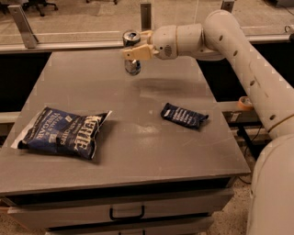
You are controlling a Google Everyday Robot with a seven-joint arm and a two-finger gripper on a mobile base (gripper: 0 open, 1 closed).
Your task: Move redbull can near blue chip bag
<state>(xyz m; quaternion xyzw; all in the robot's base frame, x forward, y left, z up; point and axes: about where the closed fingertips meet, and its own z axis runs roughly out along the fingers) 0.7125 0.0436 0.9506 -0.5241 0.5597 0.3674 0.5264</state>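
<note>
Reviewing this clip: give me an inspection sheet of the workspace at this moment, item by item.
Surface: grey tabletop, with a drawer below.
Job's things: slim blue-and-silver redbull can upright at the far edge; large puffy dark blue chip bag lying front left, well apart from it.
Clutter: small flat dark blue packet right of centre.
Grippers: gripper at the far edge, shut on the redbull can.
Cables: thin dark cable beside the table's right side.
Surroundings: metal posts and a rail behind the table.

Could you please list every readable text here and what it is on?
"KETTLE": large puffy dark blue chip bag, big white creased letters; its smaller lines are blurred.
Small flat dark blue packet: print unreadable.
Slim blue-and-silver drink can, gripped by the tool over the grey table's far edge: nothing legible.
</note>
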